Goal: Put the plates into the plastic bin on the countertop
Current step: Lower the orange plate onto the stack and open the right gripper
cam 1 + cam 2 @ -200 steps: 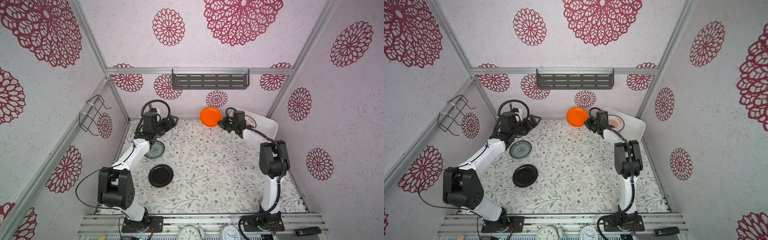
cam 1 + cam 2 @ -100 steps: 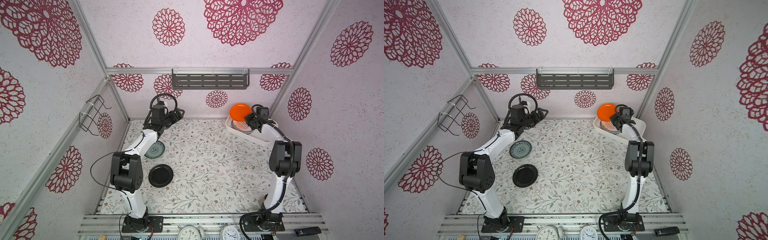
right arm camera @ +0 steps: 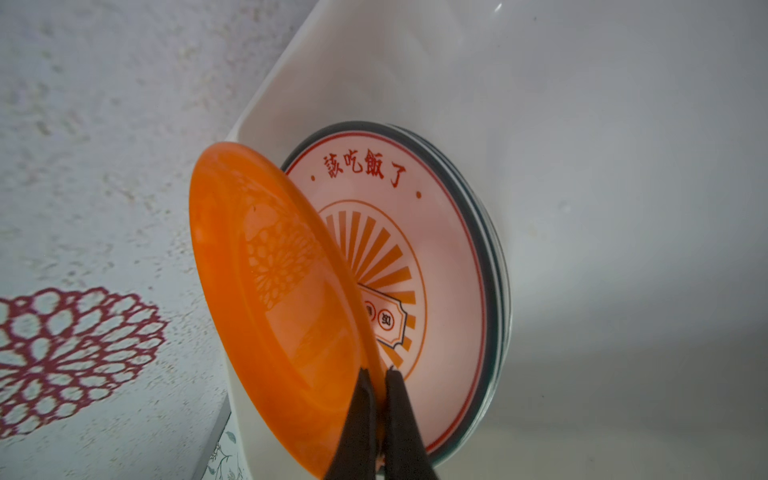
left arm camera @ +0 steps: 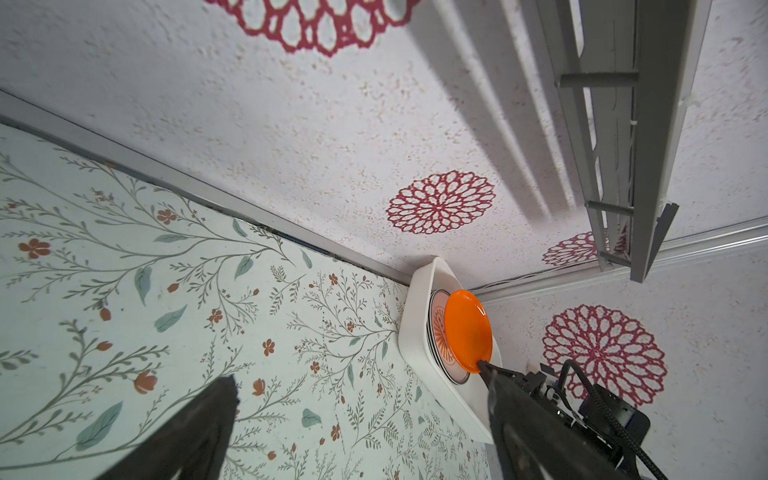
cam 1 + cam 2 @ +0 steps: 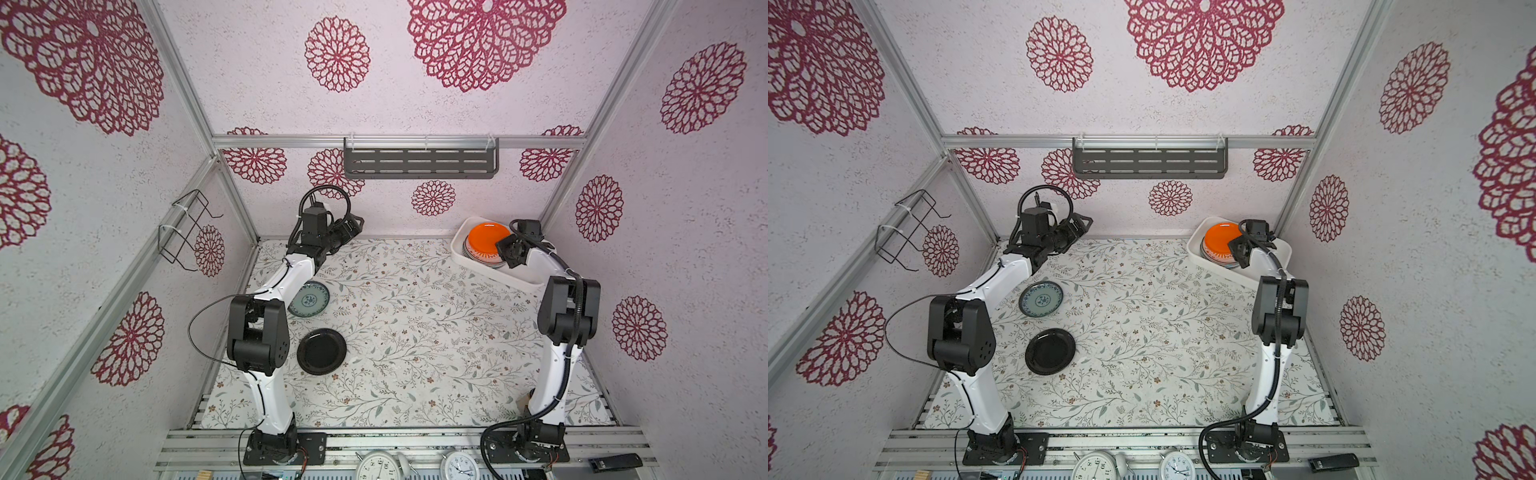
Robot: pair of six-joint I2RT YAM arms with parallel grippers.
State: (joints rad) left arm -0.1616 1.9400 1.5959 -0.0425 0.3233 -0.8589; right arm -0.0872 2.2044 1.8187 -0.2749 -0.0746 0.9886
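Right fingers (image 3: 359, 424), clamped on the orange plate (image 3: 266, 266), had swung it from the desk's (image 5: 415, 332) back edge over the stack (image 3: 440, 232) in the bin (image 3: 602, 124) (left fingers (image 4: 187, 432) wide, empty), release due.

Both top views: high, facing down, countertop (image 5: 415, 316). Right wrist: close on plastic bin (image 3: 582, 124); left wrist: same bin, far.

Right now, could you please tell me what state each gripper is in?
Left gripper: open, holding nothing.
Right gripper: shut on the orange plate, over the plastic bin.
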